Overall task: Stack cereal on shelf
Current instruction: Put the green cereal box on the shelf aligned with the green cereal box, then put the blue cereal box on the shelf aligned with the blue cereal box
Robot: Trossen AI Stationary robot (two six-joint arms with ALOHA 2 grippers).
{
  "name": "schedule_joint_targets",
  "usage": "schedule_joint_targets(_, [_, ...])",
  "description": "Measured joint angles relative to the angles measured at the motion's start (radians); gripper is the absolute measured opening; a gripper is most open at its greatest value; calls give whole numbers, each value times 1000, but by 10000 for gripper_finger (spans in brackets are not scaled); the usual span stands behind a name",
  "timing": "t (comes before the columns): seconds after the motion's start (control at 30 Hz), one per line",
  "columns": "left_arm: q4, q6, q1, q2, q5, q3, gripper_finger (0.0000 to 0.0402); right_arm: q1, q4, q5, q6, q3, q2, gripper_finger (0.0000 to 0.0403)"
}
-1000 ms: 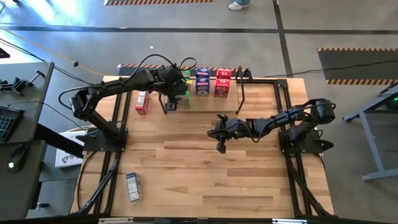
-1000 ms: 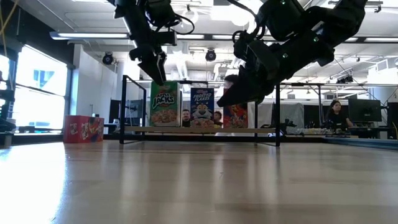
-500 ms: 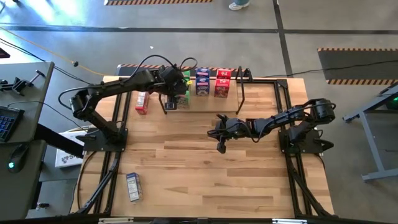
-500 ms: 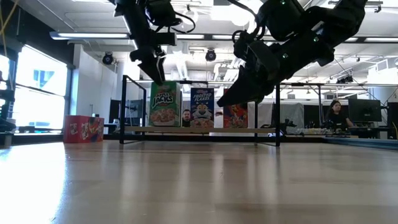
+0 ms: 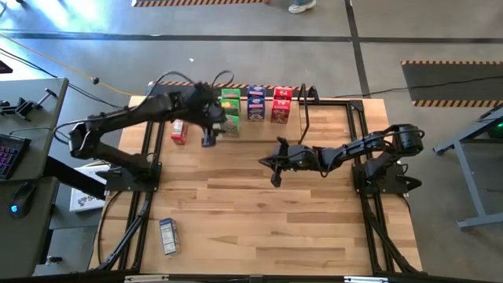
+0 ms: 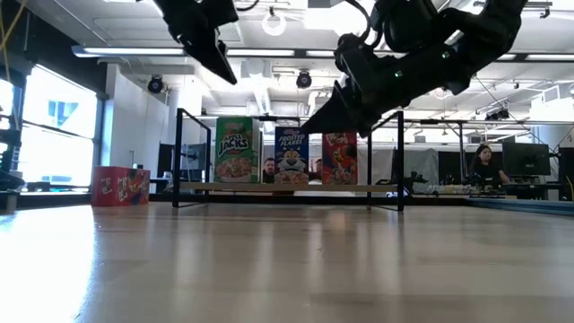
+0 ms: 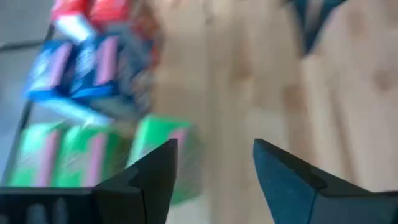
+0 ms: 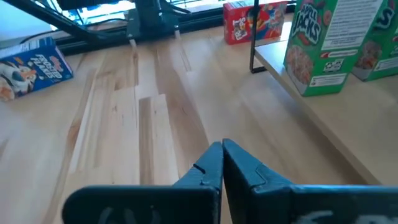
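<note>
Green (image 6: 235, 150), blue (image 6: 291, 154) and red (image 6: 339, 158) cereal boxes stand upright on the light-wood shelf (image 6: 287, 187) at the table's far side. In the high view another green box (image 5: 231, 120) stands in front of the first (image 5: 229, 97). My left gripper (image 5: 207, 140) hangs open and empty above the table, just near and left of the green boxes (image 7: 155, 146). My right gripper (image 5: 274, 181) is shut and empty above the table's middle, in front of the shelf (image 8: 323, 118).
A red box (image 5: 179, 130) stands on the table left of the shelf, also seen in the low view (image 6: 121, 186). A blue box (image 5: 167, 236) lies near the table's near left corner. Black hoop frames (image 5: 302, 110) stand at the shelf's ends. Bare wood lies in front.
My left gripper has risen and drawn back from the green box toward the table's near side. The green box stays upright on the shelf. My right gripper has risen a little, so the red box shows whole in the low view.
</note>
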Motion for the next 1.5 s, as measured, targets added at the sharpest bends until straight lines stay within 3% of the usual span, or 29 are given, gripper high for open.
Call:
schedule_joint_targets(0.13, [193, -77, -82, -32, 40, -175, 164, -3, 0, 2, -31, 0, 0, 0])
schedule_joint_targets(0.3, [514, -112, -175, 15, -151, -353, 106, -3, -1, 11, -38, 0, 0, 0])
schedule_joint_targets(0.5, [598, -111, -175, 114, -308, -380, 50, -3, -6, 10, -38, 0, 0, 0])
schedule_joint_targets(0.67, [699, -98, -152, 179, -334, -381, 36, -3, -7, 10, -38, 0, 0, 0])
schedule_joint_targets(0.8, [721, -95, -136, 190, -398, -381, 35, -3, -14, 9, -38, 0, 0, 0])
schedule_joint_targets(1.17, [721, -80, -117, 181, -399, -381, 35, -2, -14, 8, -46, 0, 0, 0])
schedule_joint_targets(1.33, [683, -114, -169, 90, -392, -381, 35, -2, -14, 8, -46, 0, 0, 0])
schedule_joint_targets(1.5, [542, -248, -305, -59, -388, -380, 35, -1, -30, 8, -75, 1, 0, 0])
